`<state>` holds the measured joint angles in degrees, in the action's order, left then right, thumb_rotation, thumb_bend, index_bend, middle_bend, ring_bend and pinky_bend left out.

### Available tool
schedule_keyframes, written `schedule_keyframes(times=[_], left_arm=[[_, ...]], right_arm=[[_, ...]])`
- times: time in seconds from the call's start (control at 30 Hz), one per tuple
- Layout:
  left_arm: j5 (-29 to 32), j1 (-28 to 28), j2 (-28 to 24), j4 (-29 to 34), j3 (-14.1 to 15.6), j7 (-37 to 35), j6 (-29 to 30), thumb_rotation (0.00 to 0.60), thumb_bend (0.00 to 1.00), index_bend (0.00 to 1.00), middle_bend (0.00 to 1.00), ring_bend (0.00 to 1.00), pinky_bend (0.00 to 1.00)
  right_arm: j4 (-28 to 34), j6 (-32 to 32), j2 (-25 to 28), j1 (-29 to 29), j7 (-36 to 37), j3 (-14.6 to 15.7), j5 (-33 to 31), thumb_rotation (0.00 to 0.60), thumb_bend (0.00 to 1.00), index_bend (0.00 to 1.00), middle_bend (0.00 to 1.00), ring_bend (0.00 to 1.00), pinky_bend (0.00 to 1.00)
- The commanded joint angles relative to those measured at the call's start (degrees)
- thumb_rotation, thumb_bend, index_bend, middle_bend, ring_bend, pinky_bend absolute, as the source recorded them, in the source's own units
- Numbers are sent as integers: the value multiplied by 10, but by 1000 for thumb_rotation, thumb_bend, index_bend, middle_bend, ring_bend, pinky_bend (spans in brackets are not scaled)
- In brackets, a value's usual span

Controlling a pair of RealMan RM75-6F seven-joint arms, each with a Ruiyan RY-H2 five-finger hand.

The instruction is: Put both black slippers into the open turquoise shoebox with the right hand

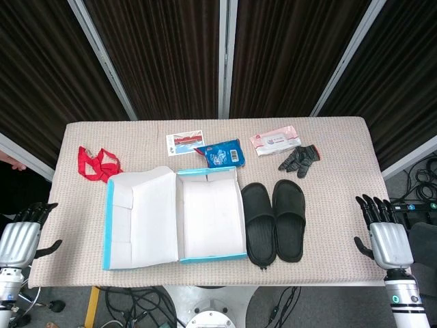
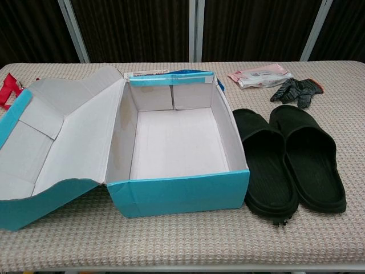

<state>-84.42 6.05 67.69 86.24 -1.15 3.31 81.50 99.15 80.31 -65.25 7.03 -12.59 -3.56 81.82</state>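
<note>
Two black slippers lie side by side on the table, just right of the box: one (image 1: 259, 222) (image 2: 264, 160) nearest the box, the other (image 1: 289, 219) (image 2: 308, 157) to its right. The turquoise shoebox (image 1: 210, 217) (image 2: 177, 194) stands open with a white, empty inside and its lid (image 1: 140, 219) (image 2: 51, 142) folded out to the left. My right hand (image 1: 386, 236) hovers off the table's right edge, fingers spread, holding nothing. My left hand (image 1: 20, 236) hangs off the left edge, likewise open. Neither hand appears in the chest view.
Along the back of the table lie a red strap (image 1: 95, 164), a printed card (image 1: 185, 144), a blue packet (image 1: 222, 154), a pink wipes pack (image 1: 274, 141) (image 2: 260, 75) and a dark glove (image 1: 299, 159) (image 2: 296, 90). Cables trail on the floor.
</note>
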Motion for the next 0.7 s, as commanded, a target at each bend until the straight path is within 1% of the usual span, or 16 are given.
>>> schedule_keyframes(times=[0.03,0.2,0.47,0.57,0.7], left_arm=[[-2,0,1,0,1,3,1,600,175,171,189,128,212],[-5,-4,0,2,4,2,6,600,175,171,189,128,212],[-13,-1,-1,0,4,-6,8,600,175,171,189,128,207],[-11,2,-1,0,0,-9,7,600,175,171,189,128,206],[-10,5,-2,0,-5,-12,7,600,174,172,189,128,205]], right_arm=[[-3,-2,-1,1,3,1,0,600,168,0,60,0,0],[-4,-11,0,4,10,2,-1,600,169,0,60,0,0],[16,-14,14,12,5,-4,2,600,168,0,72,0,0],[29,-27,25,20,10,-8,0,600,167,0,85,0,0],[47,-53,41,41,7,-21,-14,600,165,0,96,0,0]])
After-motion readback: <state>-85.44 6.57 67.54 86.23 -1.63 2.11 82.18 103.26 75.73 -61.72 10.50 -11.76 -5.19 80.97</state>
